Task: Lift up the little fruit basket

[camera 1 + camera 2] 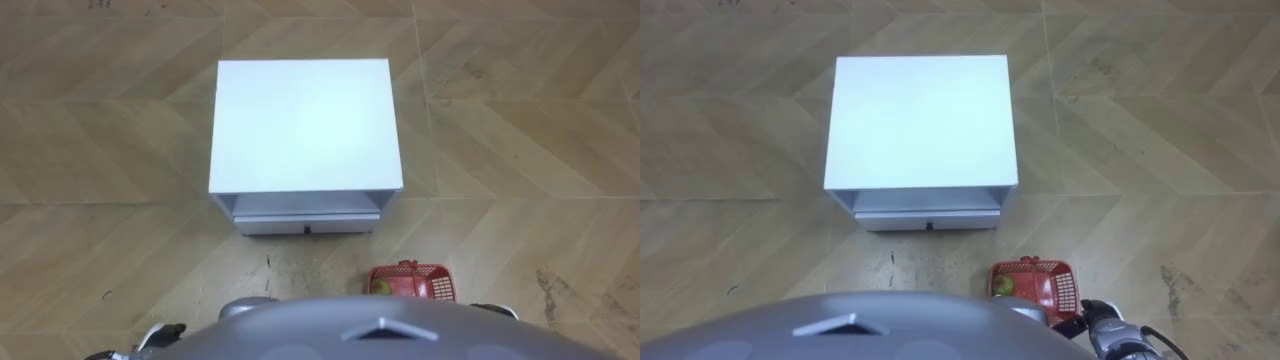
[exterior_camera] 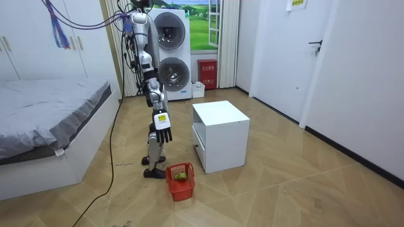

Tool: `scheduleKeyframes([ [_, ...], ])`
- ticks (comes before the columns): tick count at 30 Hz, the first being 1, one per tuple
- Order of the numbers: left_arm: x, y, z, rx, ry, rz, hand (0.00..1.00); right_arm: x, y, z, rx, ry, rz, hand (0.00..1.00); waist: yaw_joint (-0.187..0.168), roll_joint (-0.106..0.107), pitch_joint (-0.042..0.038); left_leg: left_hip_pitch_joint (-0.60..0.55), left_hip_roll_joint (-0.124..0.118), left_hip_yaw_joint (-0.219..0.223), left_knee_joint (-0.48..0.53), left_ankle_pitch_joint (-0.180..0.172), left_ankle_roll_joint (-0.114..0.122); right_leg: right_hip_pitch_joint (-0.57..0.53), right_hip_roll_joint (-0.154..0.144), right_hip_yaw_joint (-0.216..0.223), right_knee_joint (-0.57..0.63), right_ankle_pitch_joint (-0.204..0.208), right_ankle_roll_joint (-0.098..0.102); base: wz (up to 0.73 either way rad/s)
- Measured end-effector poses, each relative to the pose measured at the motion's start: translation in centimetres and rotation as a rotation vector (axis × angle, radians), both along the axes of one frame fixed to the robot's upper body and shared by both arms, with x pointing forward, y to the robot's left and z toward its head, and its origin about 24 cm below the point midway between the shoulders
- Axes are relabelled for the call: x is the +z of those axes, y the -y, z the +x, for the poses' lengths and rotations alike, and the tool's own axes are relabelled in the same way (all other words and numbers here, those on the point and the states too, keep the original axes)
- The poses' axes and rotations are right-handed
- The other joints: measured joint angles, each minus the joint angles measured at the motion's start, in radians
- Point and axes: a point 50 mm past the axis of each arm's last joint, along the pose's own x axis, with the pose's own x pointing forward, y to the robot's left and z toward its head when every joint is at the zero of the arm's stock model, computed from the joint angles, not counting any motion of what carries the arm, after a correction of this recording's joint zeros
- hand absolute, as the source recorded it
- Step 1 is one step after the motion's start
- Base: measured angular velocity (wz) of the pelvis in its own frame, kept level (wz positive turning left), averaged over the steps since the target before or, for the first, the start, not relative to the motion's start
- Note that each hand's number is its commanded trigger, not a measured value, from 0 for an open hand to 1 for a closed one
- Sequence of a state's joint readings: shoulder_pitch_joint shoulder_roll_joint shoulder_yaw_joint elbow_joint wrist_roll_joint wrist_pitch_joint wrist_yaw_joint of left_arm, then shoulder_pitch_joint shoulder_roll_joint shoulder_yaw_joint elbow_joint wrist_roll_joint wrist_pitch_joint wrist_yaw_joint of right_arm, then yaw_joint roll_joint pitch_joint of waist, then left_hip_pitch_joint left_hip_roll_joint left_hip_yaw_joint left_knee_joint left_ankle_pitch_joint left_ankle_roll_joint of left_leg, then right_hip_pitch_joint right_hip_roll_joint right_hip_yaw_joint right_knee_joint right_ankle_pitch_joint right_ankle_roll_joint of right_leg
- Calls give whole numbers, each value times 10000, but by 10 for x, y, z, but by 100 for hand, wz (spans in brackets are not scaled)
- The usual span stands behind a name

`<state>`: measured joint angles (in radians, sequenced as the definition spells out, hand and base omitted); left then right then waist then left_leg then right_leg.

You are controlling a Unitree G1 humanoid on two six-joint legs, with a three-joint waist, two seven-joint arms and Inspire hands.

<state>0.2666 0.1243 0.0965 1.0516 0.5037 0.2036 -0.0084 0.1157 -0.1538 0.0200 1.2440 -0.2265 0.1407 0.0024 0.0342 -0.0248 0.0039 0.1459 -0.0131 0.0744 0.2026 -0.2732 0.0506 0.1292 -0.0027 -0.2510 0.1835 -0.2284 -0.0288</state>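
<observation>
Room view: robot's standing upright facing the cabinet (image 2: 222, 135), right hand (image 2: 163, 131) hanging at its side, fingers loose and straight, holding nothing. Basket (image 2: 182, 188) is sitting on the floor by its right foot, so I'm guessing it's lining up to bend down. Left hand (image 1: 163, 332) is barely peeking in, can't tell.
</observation>
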Motion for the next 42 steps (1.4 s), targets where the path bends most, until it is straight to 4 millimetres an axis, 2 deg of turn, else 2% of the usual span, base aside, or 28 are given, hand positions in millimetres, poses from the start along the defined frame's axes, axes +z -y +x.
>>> scheduleKeyframes([
  [15,1,-1,7,-89,268,39,0,0,0,-1,-15,-12,7,0,-15,39,-5,-60,0,10,1,0,0,-17,2,-2,-6,0,0,0],
  [29,1,-1,3,-56,177,20,0,0,1,-10,-196,-77,-182,0,-117,133,-9,-100,-14,8,48,0,0,-86,-35,-14,121,-35,2,0],
  [32,1,-1,6,-95,287,26,0,0,2,-8,-175,65,-298,0,-290,90,-6,-164,-101,37,153,-1,1,-332,-182,-2,620,-295,33,2],
  [34,1,0,12,-157,434,12,0,1,2,-4,-109,217,-326,0,-324,11,-24,-343,-215,95,339,-18,27,-740,-404,-4,1158,-587,50,0],
  [37,1,1,24,-274,735,-98,0,2,4,4,-426,596,-345,0,-332,8,-16,-688,-362,229,615,-22,34,-1129,-658,-1,1804,-773,116,2],
  [39,1,1,31,-350,1024,-134,0,3,7,11,-477,813,-458,0,-330,87,7,-881,-364,380,756,-107,178,-1424,-719,12,2118,-795,145,0],
  [42,3,-3,39,-466,1340,-73,0,4,8,17,-526,1024,-507,0,-369,67,44,-1118,-424,618,962,-127,212,-1901,-902,37,2769,-774,148,-7],
])
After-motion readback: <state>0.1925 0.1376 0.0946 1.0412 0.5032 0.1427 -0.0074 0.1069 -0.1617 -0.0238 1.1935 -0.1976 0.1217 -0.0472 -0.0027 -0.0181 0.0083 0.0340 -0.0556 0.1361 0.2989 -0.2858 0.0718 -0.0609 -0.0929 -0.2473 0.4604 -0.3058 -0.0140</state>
